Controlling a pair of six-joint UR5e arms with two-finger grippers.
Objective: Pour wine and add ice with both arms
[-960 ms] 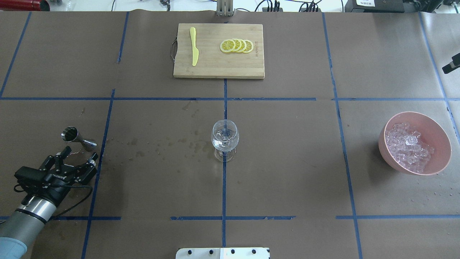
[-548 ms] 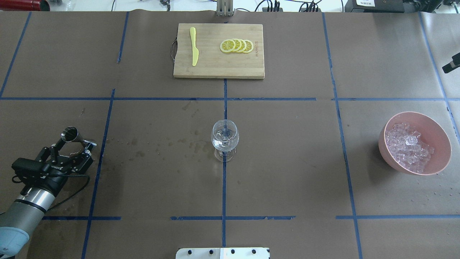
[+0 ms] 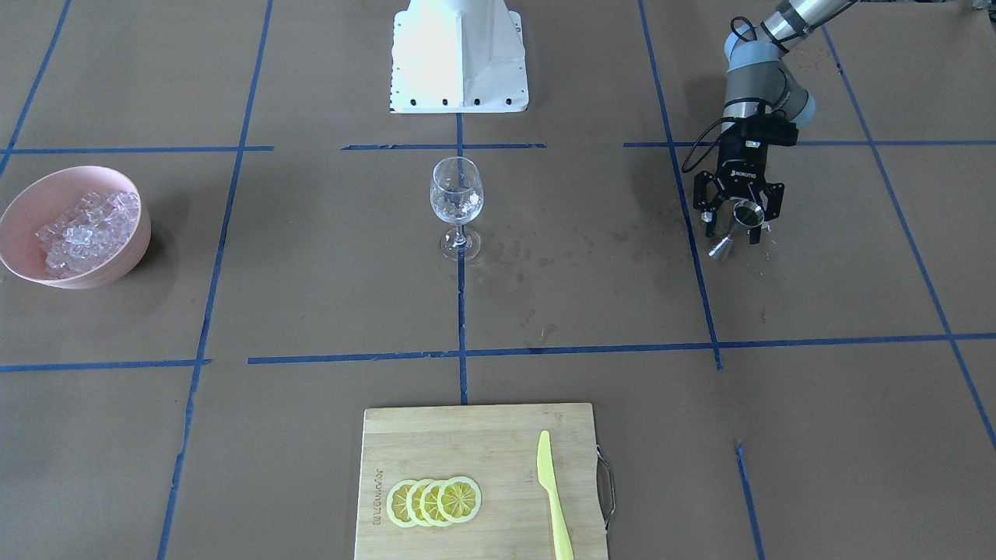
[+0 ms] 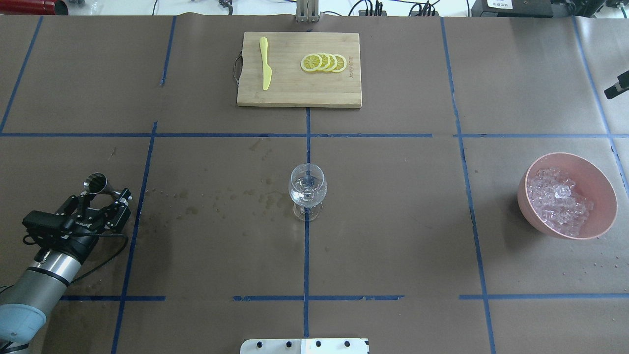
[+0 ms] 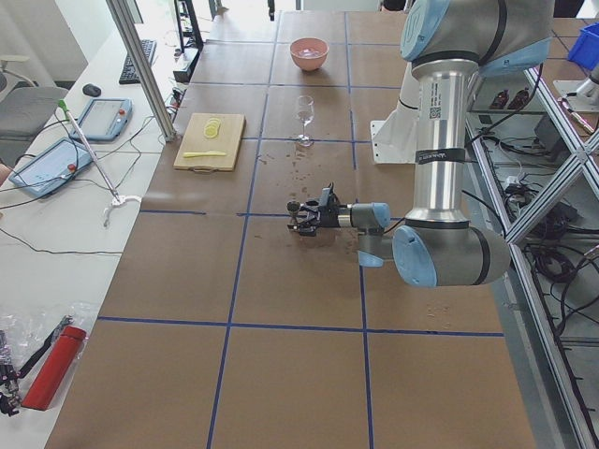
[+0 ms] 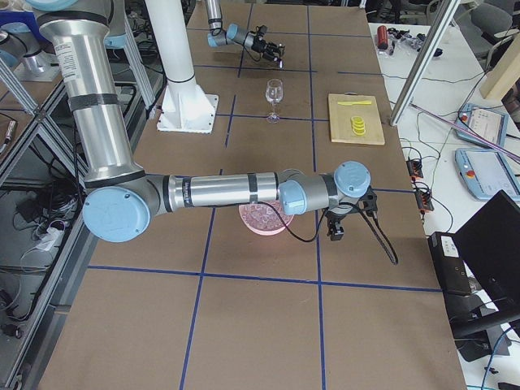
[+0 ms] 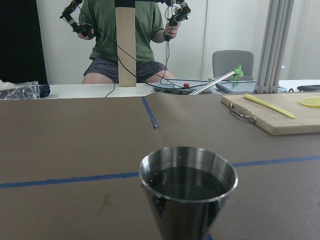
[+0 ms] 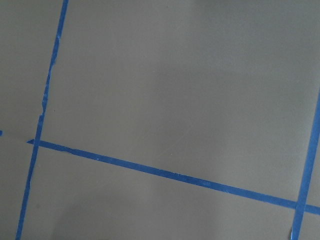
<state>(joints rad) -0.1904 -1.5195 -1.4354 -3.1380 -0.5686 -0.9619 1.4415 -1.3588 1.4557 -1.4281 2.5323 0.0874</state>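
L gripper (image 4: 104, 194): jaws apart, straddling metal cup (image 4: 96, 182) at table's 9 o'clock; wine (image 7: 187, 182) inside. R gripper (image 6: 340, 229): open, empty. Ice (image 4: 557, 201) in bowl (image 4: 597, 177), 3 o'clock. Risk: off-centre closure tips cup, spills wine.

Robotics lab, taped paper-covered table (image 4: 393, 196), teach pendants (image 5: 101, 118), aluminium frame posts (image 5: 141, 65)
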